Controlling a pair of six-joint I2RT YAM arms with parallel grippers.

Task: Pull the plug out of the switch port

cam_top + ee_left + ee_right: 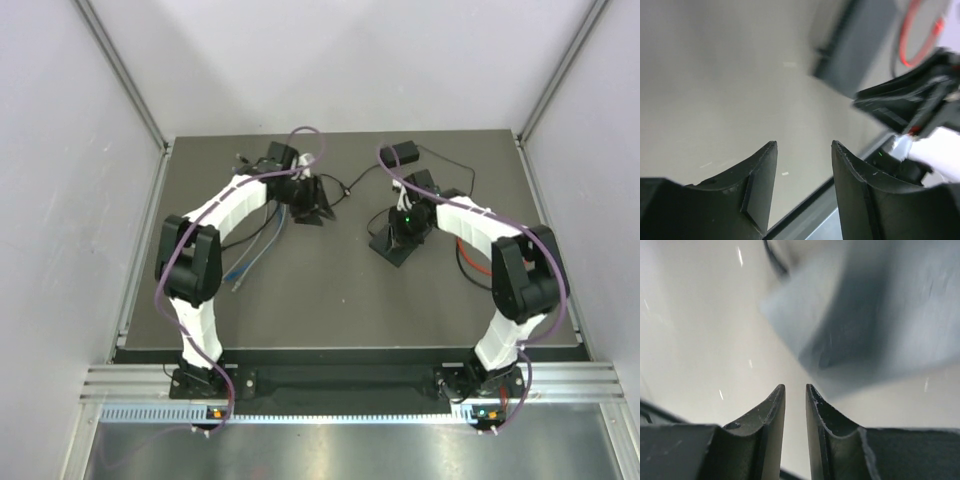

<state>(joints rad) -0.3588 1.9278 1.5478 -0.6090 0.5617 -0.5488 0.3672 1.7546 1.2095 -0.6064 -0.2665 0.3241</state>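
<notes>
The switch (392, 252) is a flat dark grey box on the dark table, right of centre. My right gripper (400, 232) hangs just over it. In the right wrist view the switch (880, 310) is a blurred grey slab just beyond my right gripper (795, 386), whose jaws stand a narrow gap apart with nothing between them. My left gripper (316, 205) is apart to the left, open and empty (804, 143). Its camera shows the switch (855, 50) and the right arm's gripper (910, 105) at the upper right. No plug or socket shows clearly.
A small black adapter block (405, 152) with a thin black cord lies at the back. Blue cables (248, 252) trail over the left of the table under the left arm. A red cable (462, 262) lies right of the switch and also shows in the left wrist view (907, 37).
</notes>
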